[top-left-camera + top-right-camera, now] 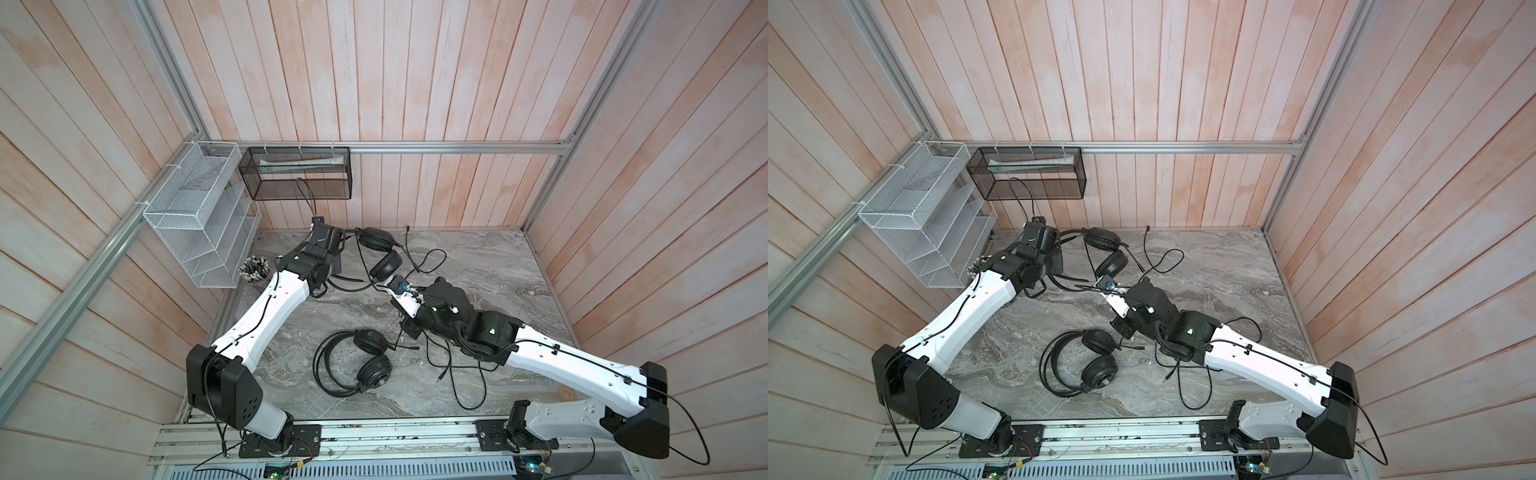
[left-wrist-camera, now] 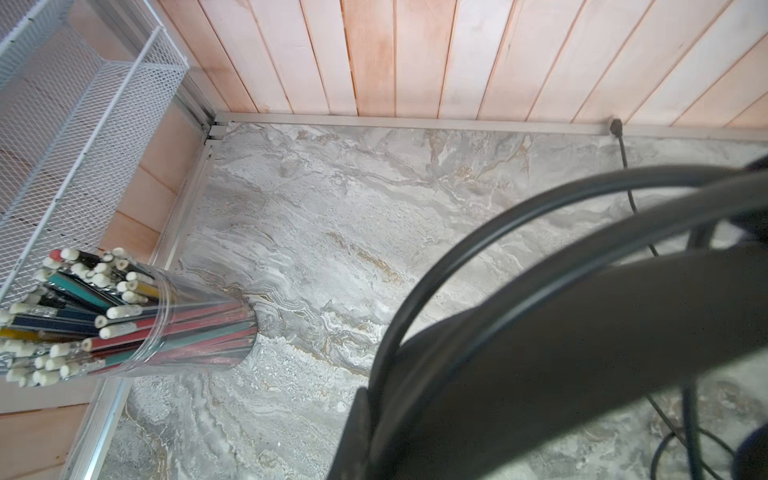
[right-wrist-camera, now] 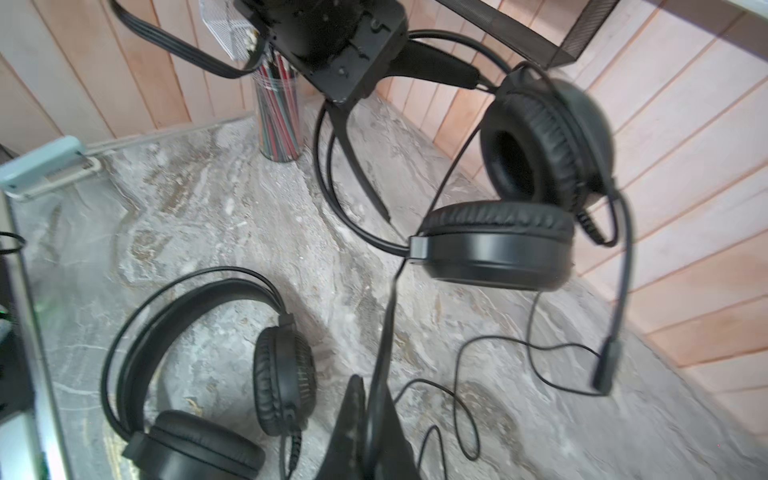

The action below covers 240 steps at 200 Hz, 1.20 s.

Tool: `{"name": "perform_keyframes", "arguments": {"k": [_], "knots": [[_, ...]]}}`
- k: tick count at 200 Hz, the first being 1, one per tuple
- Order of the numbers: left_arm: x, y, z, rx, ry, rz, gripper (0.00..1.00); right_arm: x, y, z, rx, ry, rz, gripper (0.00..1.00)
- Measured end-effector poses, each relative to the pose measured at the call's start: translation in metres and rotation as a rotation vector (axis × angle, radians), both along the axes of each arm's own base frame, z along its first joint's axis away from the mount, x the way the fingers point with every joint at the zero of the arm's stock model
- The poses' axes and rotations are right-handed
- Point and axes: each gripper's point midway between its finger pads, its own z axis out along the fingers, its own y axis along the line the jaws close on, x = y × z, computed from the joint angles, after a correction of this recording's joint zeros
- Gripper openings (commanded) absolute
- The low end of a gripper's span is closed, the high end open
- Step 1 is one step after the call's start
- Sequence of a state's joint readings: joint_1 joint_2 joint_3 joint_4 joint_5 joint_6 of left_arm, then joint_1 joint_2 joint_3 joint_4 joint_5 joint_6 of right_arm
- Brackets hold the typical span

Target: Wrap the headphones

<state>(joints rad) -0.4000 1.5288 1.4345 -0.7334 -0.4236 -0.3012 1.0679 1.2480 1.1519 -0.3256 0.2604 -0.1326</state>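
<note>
Now: both arms work the far headset [image 1: 376, 240], held up over the surface [image 1: 478, 266], far and left of centre.
Left pincer [image 3: 382, 208]: clenched, seemingly on its headband [image 3: 436, 70], so the earcups [image 3: 494, 249] hang free.
Right pincer [image 3: 370, 411]: clenched on its cable [image 3: 388, 316], drawn taut for winding.
Near headset [image 1: 376, 372]: lying flat, untouched, awaiting its turn.

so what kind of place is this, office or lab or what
Probably a robot test cell staged as a desk corner: plank walls on an aluminium frame, a wall-hung white mesh organizer, and a jar of pencils.
</note>
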Motion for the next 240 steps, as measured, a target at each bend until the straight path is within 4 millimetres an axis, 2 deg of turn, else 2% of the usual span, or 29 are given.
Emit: {"name": "perform_keyframes", "arguments": {"k": [45,83,109,143,178,211,240], "knots": [[-0.011,0.001,-0.033,0.014,0.076,-0.013,0.00,0.025,-0.014,-0.011,-0.150,-0.106,-0.139,0.00],[-0.020,-0.007,-0.050,-0.032,0.124,-0.043,0.00,0.045,-0.021,0.009,-0.151,-0.250,-0.251,0.00],[-0.027,-0.010,-0.053,-0.068,0.126,-0.057,0.00,0.053,-0.022,0.025,-0.122,-0.330,-0.298,0.00],[-0.031,-0.014,-0.056,-0.099,0.131,-0.072,0.00,0.056,-0.019,0.036,-0.092,-0.412,-0.311,0.16],[-0.034,-0.014,-0.062,-0.096,0.146,-0.075,0.00,0.064,-0.017,0.048,-0.068,-0.496,-0.356,0.18],[-0.034,-0.015,-0.061,-0.098,0.145,-0.078,0.00,0.071,-0.009,0.045,-0.079,-0.529,-0.364,0.18],[-0.035,-0.015,-0.063,-0.097,0.147,-0.080,0.00,0.071,-0.007,0.053,-0.053,-0.547,-0.364,0.22]]}}
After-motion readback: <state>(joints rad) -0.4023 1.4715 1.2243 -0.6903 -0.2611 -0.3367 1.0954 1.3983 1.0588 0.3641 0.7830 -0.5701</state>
